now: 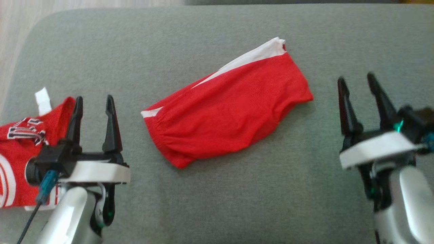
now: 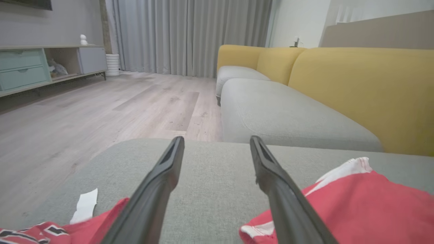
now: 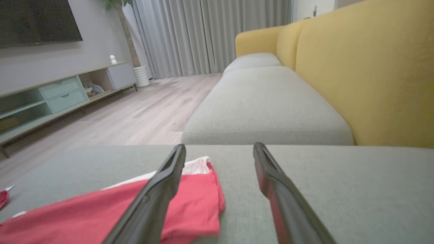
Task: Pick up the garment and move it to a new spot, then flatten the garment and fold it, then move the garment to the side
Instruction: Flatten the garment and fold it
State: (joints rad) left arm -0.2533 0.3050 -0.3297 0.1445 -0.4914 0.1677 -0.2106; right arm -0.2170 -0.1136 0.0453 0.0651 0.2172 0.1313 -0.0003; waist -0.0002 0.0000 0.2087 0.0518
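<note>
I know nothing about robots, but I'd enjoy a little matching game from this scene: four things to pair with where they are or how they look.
Things:
1. red shorts
2. red jersey
3. left gripper
4. sofa backrest

Descriptions:
A. yellow
B. folded, lying in the middle of the grey cushion
C. open, holding nothing
D. lettered, lying at the cushion's left edge

Pairs: 1-B, 2-D, 3-C, 4-A
</note>
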